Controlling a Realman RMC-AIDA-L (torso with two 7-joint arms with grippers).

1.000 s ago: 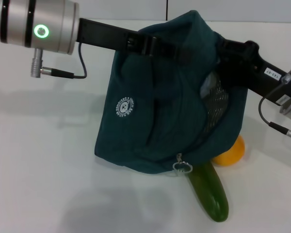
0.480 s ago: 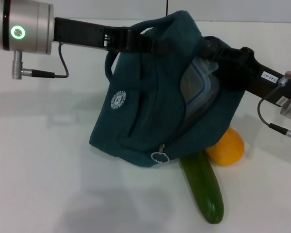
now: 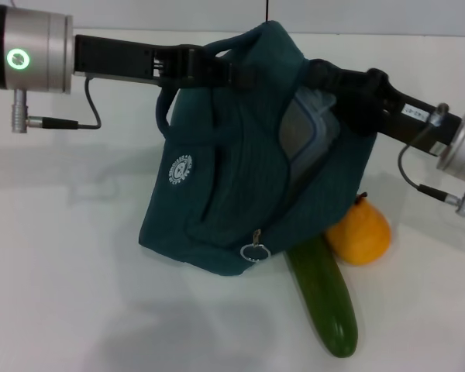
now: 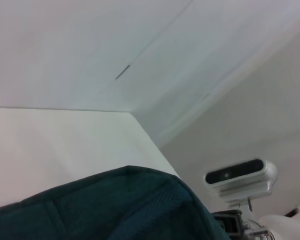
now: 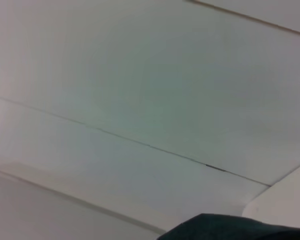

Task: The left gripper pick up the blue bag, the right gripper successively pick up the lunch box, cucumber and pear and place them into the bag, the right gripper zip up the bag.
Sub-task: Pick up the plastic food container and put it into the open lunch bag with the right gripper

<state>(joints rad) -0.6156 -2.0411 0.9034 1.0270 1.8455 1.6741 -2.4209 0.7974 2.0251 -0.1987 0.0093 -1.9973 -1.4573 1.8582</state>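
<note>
Bag [image 3: 232, 186] hangs tilted over the worktop [image 3: 70, 294], its top clamped in the left pincer [image 3: 217, 71]. The right pincer [image 3: 325, 77] is at the mouth with the box [image 3: 306, 132] going in; I cannot tell its grip. Cucumber [image 3: 323, 298] and pear [image 3: 360, 232] wait, near right; the cucumber probably comes next.

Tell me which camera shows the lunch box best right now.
The head view: the lunch box shows through the blue bag opening, its blue-rimmed lid facing out, beside the right end effector. Neither wrist view shows the box; each catches only an edge of bag fabric.
</note>
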